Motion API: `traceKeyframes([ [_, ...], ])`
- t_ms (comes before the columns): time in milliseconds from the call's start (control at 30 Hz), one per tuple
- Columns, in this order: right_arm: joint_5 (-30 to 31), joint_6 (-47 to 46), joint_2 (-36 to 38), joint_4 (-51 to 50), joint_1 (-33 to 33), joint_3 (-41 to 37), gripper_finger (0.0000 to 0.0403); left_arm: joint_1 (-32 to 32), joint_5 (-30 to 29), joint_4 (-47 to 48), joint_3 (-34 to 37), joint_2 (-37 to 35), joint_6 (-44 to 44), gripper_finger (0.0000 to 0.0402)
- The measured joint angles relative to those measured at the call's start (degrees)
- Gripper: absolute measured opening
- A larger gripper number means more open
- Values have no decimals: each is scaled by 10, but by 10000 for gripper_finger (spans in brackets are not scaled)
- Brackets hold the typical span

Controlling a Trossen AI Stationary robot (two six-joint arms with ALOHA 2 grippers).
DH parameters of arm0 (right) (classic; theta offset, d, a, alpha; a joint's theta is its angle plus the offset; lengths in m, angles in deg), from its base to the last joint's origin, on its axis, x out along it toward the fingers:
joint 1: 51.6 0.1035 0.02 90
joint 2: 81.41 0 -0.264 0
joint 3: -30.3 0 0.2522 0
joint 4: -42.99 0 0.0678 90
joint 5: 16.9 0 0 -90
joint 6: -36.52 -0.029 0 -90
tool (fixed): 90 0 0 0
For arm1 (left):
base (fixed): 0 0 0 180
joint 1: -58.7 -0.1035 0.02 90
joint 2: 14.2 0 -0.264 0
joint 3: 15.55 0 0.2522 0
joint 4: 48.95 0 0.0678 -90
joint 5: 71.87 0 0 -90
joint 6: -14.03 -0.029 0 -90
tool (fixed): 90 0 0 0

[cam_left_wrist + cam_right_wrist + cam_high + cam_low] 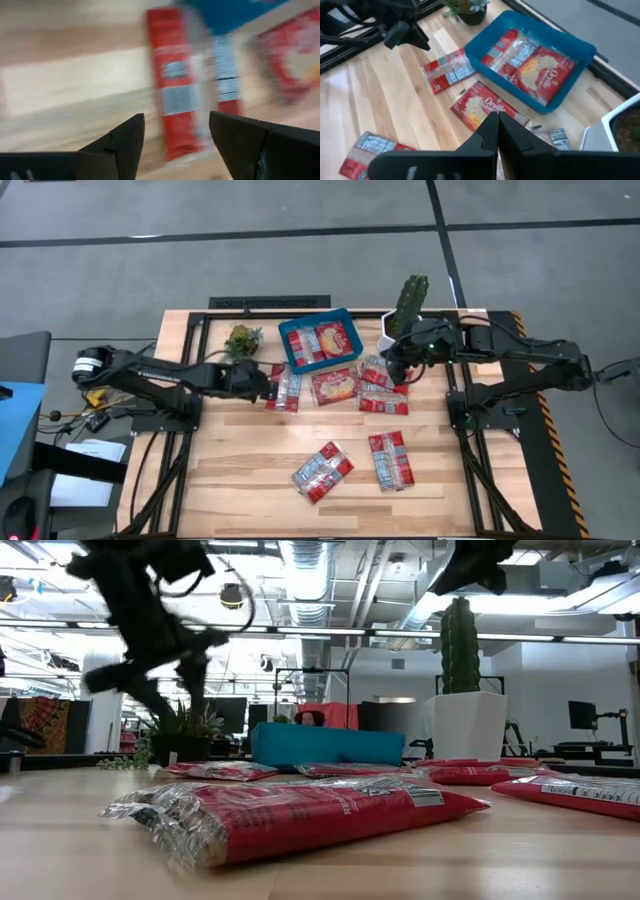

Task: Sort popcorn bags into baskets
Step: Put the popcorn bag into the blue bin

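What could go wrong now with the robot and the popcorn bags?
1. The left gripper is open over a bag that lies close beside another, so it might pinch both or push one away.
2. The bin already holds two bags and looks nearly full, so more may pile up and slide over its low wall.
3. The right gripper, shut and empty, is close to the cactus pot and might bump it.

A cactus (pixel 411 297) in a white pot (pixel 388 330) is seen at upper right of the wooden tabletop (pixel 240 460); a small green plant (pixel 241 340) upper left.
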Motion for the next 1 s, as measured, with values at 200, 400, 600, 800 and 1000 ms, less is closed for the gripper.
traceKeyframes([
  [200, -2, 0, -31, -5, 7, 0, 31, -17, 3, -199, 78, 20, -2, 232],
  [400, -4, 0, -46, -2, 18, -1, 36, -35, 32, -223, 95, 59, -26, 238],
  [600, -4, 0, -49, 2, 19, 0, 28, -46, 50, -318, 92, 141, -30, 237],
  [800, -4, 0, -49, 1, 19, 0, 24, -48, 88, -371, 90, 211, 13, 170],
  [1000, -4, 0, -48, 0, 19, 0, 35, -48, 92, -393, 92, 224, 19, 21],
])
